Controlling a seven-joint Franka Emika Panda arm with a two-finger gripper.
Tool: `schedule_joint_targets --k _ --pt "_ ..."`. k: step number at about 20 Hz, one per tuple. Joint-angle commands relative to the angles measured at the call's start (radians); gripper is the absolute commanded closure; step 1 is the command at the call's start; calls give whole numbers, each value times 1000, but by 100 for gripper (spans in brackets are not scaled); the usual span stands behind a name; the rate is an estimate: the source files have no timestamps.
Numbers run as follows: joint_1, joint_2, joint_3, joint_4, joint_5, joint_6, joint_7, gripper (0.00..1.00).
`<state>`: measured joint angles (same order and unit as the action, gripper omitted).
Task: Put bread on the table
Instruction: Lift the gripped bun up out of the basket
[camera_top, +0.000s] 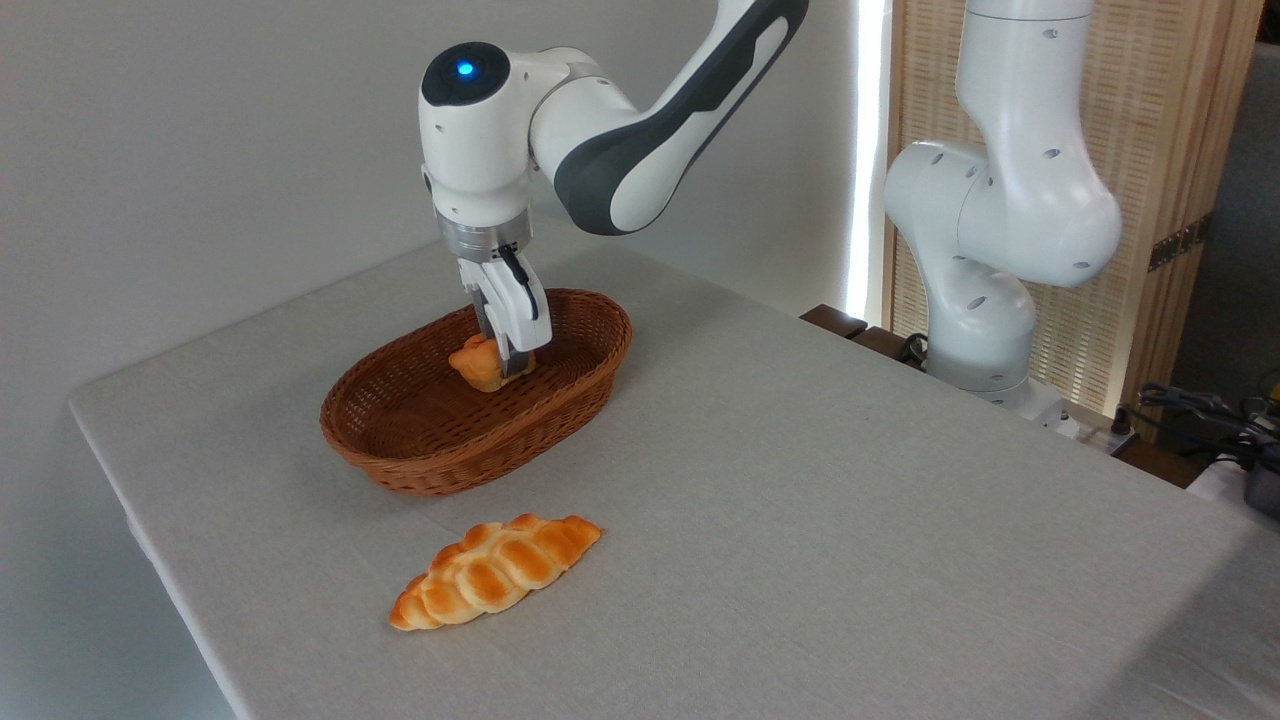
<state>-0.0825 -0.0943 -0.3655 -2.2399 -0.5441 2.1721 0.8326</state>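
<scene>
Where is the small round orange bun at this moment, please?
The small round golden-orange bun is inside the brown oval wicker basket, left of centre, between the fingers of the white gripper; the long braided loaf lies in front.

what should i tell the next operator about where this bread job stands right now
Gripper: down inside the wicker basket, fingers closed around the small bun. It looks gripped, though the contact itself is partly hidden.
Bun: inside the basket, low over its floor; lifted or resting, I cannot tell.
Braided loaf: lying on the table in front of the basket, not part of this job.
Done: reach and grasp.
Left: lift the bun over the rim, set it on bare cloth, release.
</scene>
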Motion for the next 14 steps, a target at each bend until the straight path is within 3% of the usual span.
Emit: schedule_joint_targets --k 1,4,6,9,11,14 --pt "0 -10 65 100 -11 -76 14 78" --pt "1 -10 181 247 12 -285 20 74" --pt "1 -10 238 316 65 -388 23 71" --pt "1 -13 266 338 217 -478 57 68" --pt "1 -13 266 332 353 -520 127 59" --pt "6 -10 270 295 481 -522 216 48"
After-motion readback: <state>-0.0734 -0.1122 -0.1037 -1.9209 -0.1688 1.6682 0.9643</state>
